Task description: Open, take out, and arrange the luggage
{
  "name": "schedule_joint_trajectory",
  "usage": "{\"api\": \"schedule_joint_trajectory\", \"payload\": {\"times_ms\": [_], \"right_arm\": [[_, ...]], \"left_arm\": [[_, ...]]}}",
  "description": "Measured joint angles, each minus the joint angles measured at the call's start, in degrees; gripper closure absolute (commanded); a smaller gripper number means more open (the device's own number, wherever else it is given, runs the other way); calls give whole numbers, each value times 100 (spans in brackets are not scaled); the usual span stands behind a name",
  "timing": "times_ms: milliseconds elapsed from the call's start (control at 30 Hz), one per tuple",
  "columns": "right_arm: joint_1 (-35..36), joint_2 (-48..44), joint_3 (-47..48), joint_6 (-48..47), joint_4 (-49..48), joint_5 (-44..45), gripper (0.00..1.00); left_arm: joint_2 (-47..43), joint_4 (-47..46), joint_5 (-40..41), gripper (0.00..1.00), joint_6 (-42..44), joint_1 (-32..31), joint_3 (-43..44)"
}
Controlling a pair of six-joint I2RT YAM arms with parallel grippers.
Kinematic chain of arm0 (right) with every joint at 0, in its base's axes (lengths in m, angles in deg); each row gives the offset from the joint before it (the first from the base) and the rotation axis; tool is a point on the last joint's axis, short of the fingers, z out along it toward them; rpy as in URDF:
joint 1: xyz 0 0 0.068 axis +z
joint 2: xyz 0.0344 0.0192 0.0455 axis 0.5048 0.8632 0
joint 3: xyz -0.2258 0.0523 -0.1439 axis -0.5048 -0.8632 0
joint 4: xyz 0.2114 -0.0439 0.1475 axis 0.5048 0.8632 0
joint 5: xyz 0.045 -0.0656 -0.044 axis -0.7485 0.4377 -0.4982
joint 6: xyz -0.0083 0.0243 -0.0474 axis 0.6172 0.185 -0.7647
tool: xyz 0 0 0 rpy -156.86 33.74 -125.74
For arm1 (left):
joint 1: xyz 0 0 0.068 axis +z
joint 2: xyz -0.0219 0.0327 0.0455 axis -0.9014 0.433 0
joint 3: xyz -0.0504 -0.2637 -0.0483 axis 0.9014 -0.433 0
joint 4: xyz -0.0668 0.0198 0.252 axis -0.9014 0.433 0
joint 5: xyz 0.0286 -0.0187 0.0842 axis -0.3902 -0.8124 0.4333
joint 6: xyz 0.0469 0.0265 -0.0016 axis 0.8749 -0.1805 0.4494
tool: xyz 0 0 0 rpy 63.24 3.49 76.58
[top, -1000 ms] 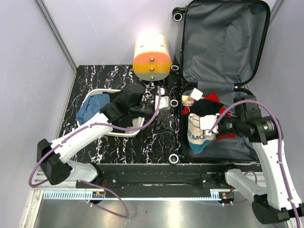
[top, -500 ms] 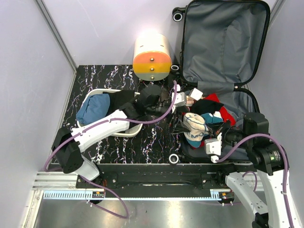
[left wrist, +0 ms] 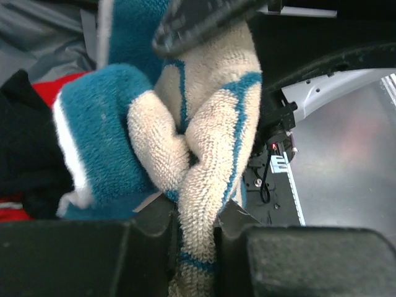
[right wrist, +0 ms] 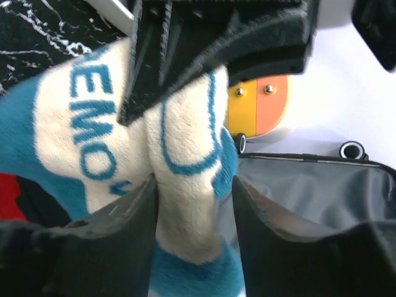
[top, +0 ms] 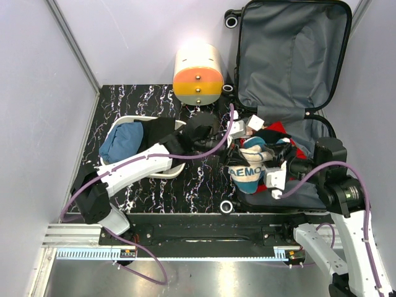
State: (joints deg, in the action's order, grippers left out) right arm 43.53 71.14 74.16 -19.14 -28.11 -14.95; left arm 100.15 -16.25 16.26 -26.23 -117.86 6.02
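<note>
Both arms reach over the open luggage (top: 291,55); left gripper (top: 231,150) and right gripper (top: 265,174) pinch one teal-and-cream towel (top: 246,173), orange box (top: 198,77) at its eleven o'clock.

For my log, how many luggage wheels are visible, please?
3: one wheel at the luggage's far corner, one beside the cylindrical box, one at the front edge. A fourth may be hidden under the left arm.

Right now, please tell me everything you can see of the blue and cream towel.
The towel is thick terry cloth, cream with teal bands and teal letters "EMO". It is bunched at the left edge of the open luggage, beside red and black clothes. The left gripper and the right gripper each pinch it.
</note>
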Motion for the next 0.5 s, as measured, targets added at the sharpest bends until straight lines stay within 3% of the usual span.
{"api": "schedule_joint_trajectory", "payload": {"times_ms": [67, 300, 500], "right_arm": [[4, 149, 46, 323, -146, 26, 0], [20, 544, 127, 1416, -522, 514, 0], [20, 603, 120, 1989, -684, 962, 0]], "left_arm": [[-122, 365, 0, 100, -140, 94, 0], [-920, 2188, -186, 100, -151, 1032, -57], [-920, 4435, -289, 100, 988, 2190, -9]]}}
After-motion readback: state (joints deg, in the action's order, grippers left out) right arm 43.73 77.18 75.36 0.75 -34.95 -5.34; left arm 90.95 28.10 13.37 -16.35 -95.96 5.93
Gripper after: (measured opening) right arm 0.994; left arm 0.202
